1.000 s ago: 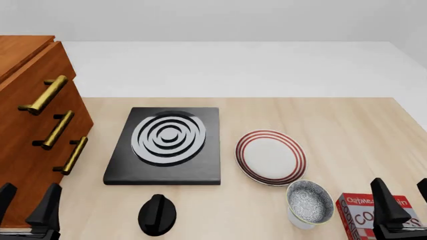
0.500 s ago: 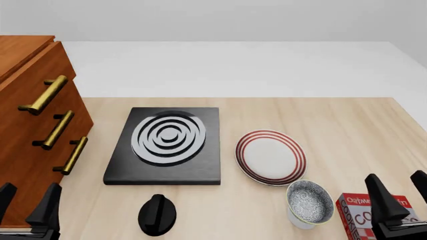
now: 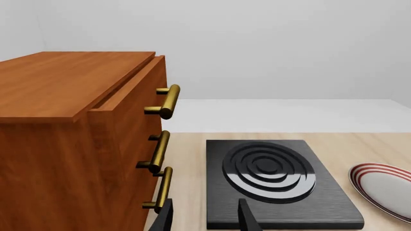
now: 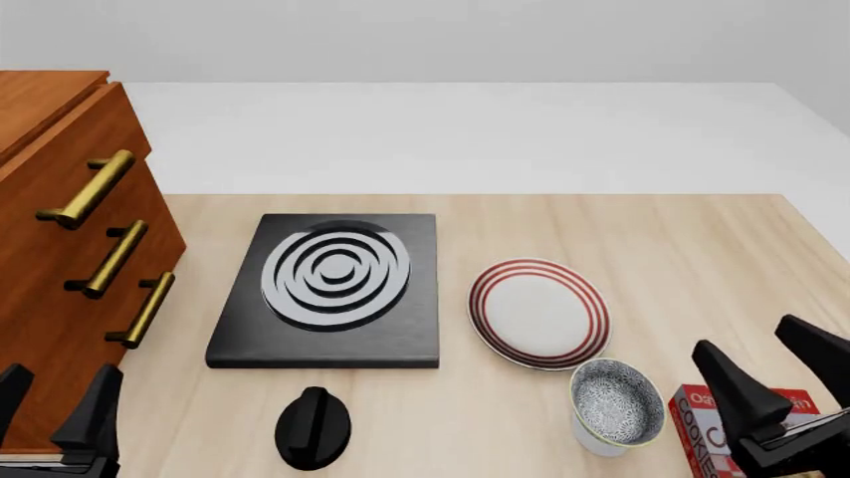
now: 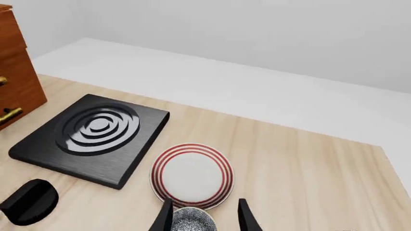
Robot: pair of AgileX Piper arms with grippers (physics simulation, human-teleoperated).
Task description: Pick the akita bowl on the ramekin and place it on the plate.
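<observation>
The akita bowl [image 4: 618, 403], speckled inside with a pale rim, sits on the white ramekin [image 4: 588, 436] near the table's front right. The ramekin shows only as a white side under the bowl. Just behind them lies the red-ringed plate [image 4: 538, 313]. My right gripper [image 4: 777, 370] hangs open to the right of the bowl, not touching it. In the right wrist view the bowl [image 5: 192, 221] peeks in between the fingers of that gripper [image 5: 204, 219], with the plate [image 5: 191, 173] beyond. My left gripper [image 4: 54, 398] is open and holds nothing at the front left.
A black stove [image 4: 332, 289] with silver rings lies left of the plate, a black knob [image 4: 314, 426] in front of it. A wooden cabinet [image 4: 60, 269] with brass handles fills the left. A red cookie box [image 4: 702, 423] lies under my right gripper.
My right gripper has shifted left toward the bowl and turned, now covering more of the cookie box. The left gripper, bowl and plate have not moved.
</observation>
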